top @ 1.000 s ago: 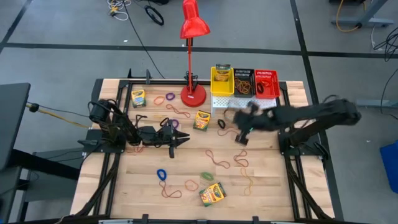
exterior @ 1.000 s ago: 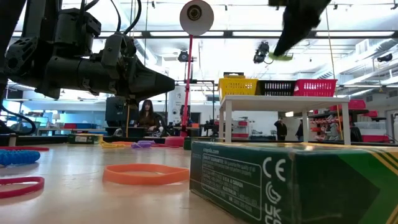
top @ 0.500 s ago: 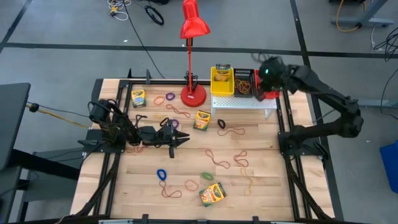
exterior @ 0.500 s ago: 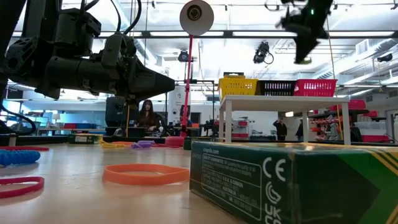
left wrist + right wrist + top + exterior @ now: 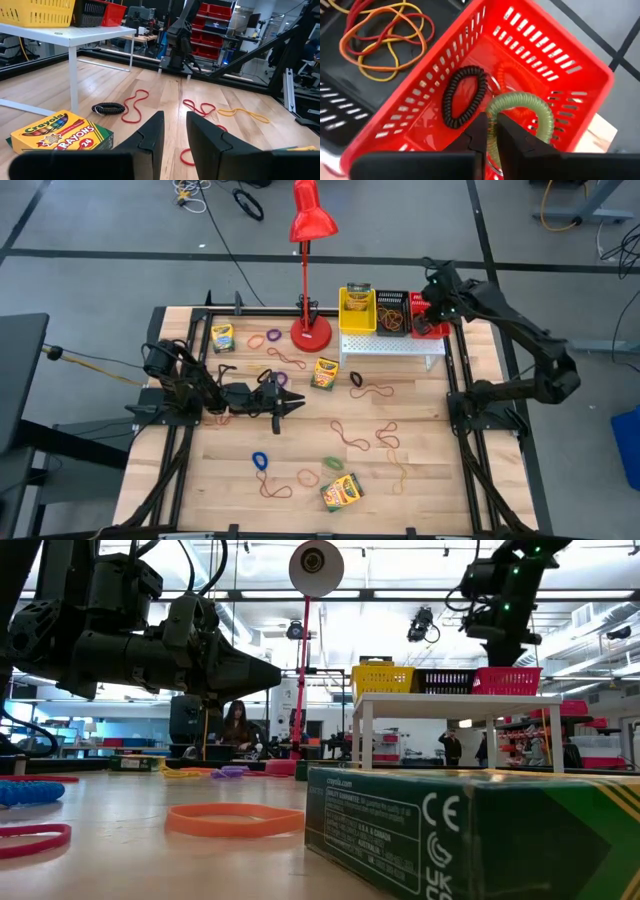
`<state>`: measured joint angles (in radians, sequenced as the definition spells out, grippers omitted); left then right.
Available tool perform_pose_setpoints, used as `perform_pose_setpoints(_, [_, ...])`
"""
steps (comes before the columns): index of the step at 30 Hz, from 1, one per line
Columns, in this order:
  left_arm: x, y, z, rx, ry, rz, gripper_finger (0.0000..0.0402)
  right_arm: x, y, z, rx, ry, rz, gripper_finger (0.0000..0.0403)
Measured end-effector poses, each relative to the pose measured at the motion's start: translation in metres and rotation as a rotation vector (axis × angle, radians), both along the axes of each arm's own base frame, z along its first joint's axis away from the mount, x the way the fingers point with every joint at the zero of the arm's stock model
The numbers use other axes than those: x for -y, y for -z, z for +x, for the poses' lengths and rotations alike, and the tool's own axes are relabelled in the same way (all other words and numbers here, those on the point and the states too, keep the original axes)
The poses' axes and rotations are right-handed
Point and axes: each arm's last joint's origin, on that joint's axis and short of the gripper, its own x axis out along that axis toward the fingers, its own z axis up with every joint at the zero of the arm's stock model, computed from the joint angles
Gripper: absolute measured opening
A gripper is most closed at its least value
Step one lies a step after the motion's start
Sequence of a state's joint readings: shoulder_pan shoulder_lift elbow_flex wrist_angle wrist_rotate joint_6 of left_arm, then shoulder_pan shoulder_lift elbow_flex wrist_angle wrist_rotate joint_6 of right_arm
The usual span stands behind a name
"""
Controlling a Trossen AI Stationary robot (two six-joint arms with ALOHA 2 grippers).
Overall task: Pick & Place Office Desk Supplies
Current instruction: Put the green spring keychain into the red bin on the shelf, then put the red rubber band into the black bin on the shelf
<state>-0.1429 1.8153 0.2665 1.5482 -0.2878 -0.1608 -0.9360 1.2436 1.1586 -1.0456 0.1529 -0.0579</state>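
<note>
While a second ago the right gripper (image 5: 489, 131) was over the table near the white stand (image 5: 392, 345), it's now over the red basket (image 5: 555, 65), fingers nearly closed and pinching a green coil band (image 5: 530, 107) that hangs just past the tips, above a black coil band (image 5: 462, 95) on the basket floor. Left gripper (image 5: 174, 131) hasn't moved: parked low over the wood, fingers slightly apart with nothing between them, a crayon box (image 5: 60, 131) beside them and red rubber bands (image 5: 134, 104) ahead.
</note>
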Motion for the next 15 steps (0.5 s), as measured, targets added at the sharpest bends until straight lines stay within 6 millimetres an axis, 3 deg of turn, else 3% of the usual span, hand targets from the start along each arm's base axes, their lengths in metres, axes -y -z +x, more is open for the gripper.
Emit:
perform_pose_setpoints(6, [0.0,0.0,0.0,0.0,0.0,0.0,0.0088,0.002,0.002,0.001,-0.005,0.016,-0.029,0.0092])
perform_pose_setpoints(10, [0.0,0.0,0.0,0.0,0.0,0.0,0.0088,0.001,-0.009,0.0,-0.031,0.039,-0.06,0.0124])
perform_pose_setpoints(15, [0.0,0.0,0.0,0.0,0.0,0.0,0.0088,-0.016,-0.037,0.005,-0.01,-0.037,-0.095,0.0105])
